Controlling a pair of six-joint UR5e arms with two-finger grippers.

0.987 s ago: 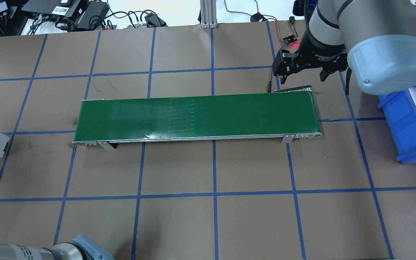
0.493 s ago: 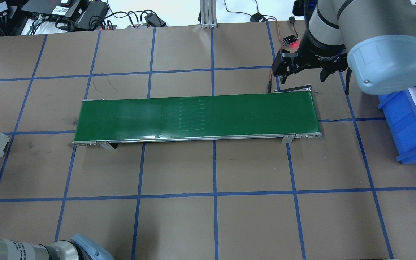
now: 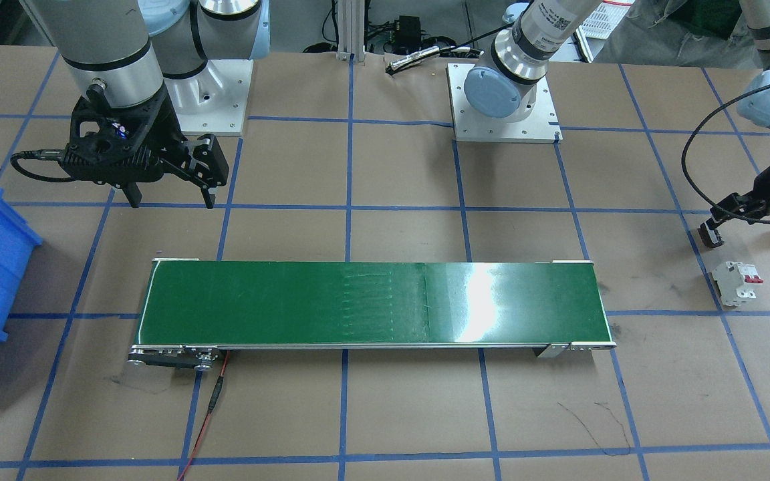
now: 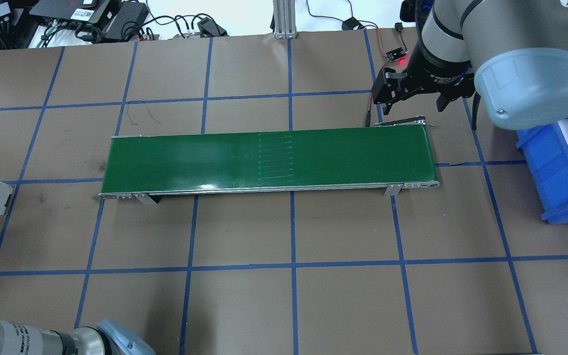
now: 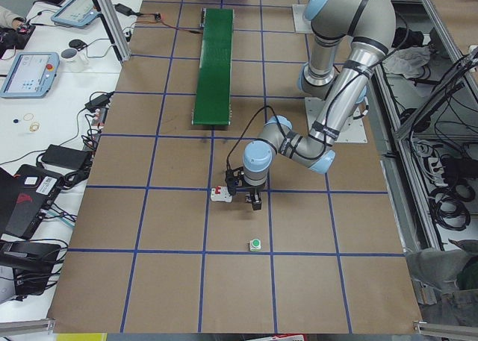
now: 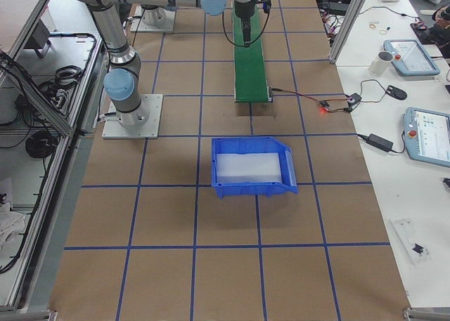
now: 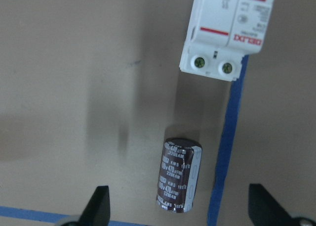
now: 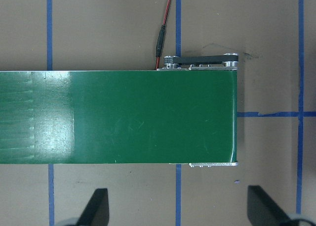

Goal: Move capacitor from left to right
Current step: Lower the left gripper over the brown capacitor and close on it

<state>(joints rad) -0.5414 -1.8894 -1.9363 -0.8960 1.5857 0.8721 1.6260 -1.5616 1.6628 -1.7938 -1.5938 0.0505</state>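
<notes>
The capacitor (image 7: 178, 175), a small black cylinder with pale print, lies on its side on the brown table in the left wrist view, just inside a blue tape line. My left gripper (image 7: 180, 206) hangs open over it, one fingertip on each side, not touching. It is at the table's left end (image 3: 749, 230). The capacitor can also be seen in the front view. My right gripper (image 3: 171, 195) is open and empty, hovering behind the right end of the green conveyor belt (image 3: 371, 304); the right wrist view (image 8: 178, 206) looks down on that belt end.
A white breaker with red switches (image 7: 224, 33) lies just beyond the capacitor (image 3: 736, 282). A green-topped button (image 5: 255, 244) sits farther out on the table. A blue bin (image 4: 560, 167) stands at the right end. A red wire (image 3: 208, 414) runs from the belt.
The pale seam marks on the belt have shifted to the right. My left gripper has edged slightly further in at the overhead view's left edge. The right arm has not moved.
</notes>
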